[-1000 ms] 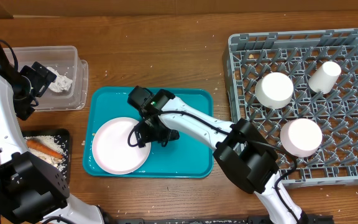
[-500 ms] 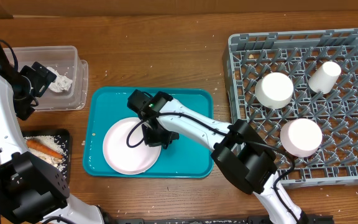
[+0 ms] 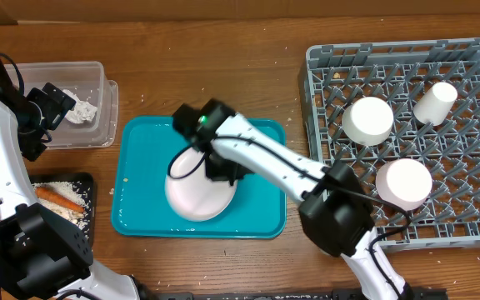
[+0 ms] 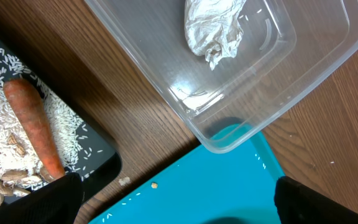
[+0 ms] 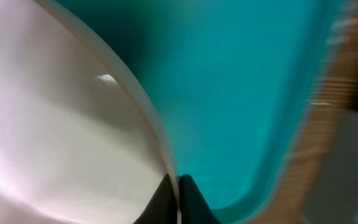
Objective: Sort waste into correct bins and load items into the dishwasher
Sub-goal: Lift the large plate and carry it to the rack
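The large white plate [image 3: 195,196] is tilted up over the teal serving tray [image 3: 140,142], and my right gripper [image 3: 222,172] is shut on its right rim. In the right wrist view the fingers pinch the plate's [image 5: 55,124] thin edge at my right gripper [image 5: 178,186], above the teal tray [image 5: 241,93]. My left gripper [image 3: 55,104] hangs open over the clear tub [image 3: 57,73], which holds the crumpled tissue [image 4: 215,28]. The carrot [image 4: 33,121] lies on rice in the black tray [image 4: 98,155]. The grey dish rack [image 3: 315,58] holds a bowl [image 3: 367,120], a cup [image 3: 435,103] and a dish [image 3: 403,183].
The clear tub [image 4: 291,68] stands close to the teal tray's [image 4: 229,180] corner, with the black tray [image 3: 87,180] just below it at the table's left. Crumbs and rice grains dot the wood between them. My left gripper [image 4: 179,202] has nothing between its fingers.
My right gripper has shut on the plate's rim and drawn the plate to the right, raising it off the teal tray at a tilt. The left arm has not moved.
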